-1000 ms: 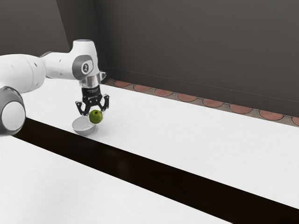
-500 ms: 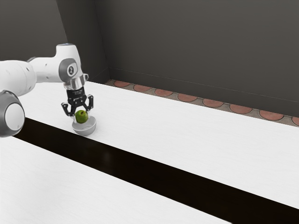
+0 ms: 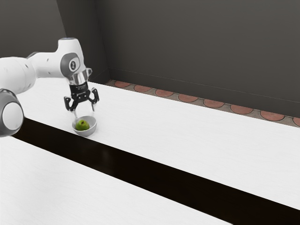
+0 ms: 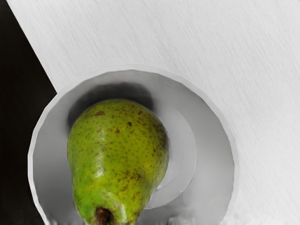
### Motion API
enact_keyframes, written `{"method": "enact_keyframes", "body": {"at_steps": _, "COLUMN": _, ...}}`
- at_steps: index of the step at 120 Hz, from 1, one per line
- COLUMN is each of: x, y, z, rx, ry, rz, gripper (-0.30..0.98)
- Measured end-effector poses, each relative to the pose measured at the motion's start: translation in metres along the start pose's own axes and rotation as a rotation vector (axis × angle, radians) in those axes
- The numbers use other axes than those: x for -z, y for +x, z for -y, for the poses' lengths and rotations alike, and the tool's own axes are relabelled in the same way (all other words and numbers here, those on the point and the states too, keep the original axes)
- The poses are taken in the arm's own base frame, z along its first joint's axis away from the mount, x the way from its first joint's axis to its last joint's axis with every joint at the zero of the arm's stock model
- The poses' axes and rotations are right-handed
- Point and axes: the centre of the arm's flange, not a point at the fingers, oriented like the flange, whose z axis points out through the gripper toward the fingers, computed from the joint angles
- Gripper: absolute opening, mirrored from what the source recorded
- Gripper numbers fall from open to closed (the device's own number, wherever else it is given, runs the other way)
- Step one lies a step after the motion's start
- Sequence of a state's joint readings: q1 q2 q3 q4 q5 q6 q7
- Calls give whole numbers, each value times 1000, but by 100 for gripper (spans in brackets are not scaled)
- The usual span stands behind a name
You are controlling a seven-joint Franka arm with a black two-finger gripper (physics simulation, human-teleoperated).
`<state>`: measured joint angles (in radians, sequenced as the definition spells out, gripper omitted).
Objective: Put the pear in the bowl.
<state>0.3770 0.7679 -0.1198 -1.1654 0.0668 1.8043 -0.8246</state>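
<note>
Rounded white arm (image 3: 47, 64), grey joint rings (image 3: 7, 96), silvery wrist (image 3: 79, 78), black claw (image 3: 84, 111), apparently a small dark marking (image 3: 72, 65)

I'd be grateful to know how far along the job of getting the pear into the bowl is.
The placing looks done: the pear lies inside the bowl. Nothing is in hand: my gripper is open above the bowl, clear of the pear. Perhaps only backing away is left.

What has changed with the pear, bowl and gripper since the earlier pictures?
The pear moved toward the exterior view's left and down into the bowl. The gripper also shifted left in that view, let the pear go and is now open above it. The bowl stayed put.
</note>
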Motion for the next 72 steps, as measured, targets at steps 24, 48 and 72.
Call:
{"method": "enact_keyframes", "body": {"at_steps": 24, "x": 99, "y": -136, "z": -11, "rx": -257, "ry": 15, "rz": -83, "gripper": 64}}
{"method": "enact_keyframes", "body": {"at_steps": 48, "x": 223, "y": -252, "z": 10, "rx": -566, "ry": -101, "rz": -175, "gripper": 65}}
{"method": "enact_keyframes", "body": {"at_steps": 72, "x": 262, "y": -265, "z": 44, "rx": -730, "ry": -91, "rz": -152, "gripper": 66}}
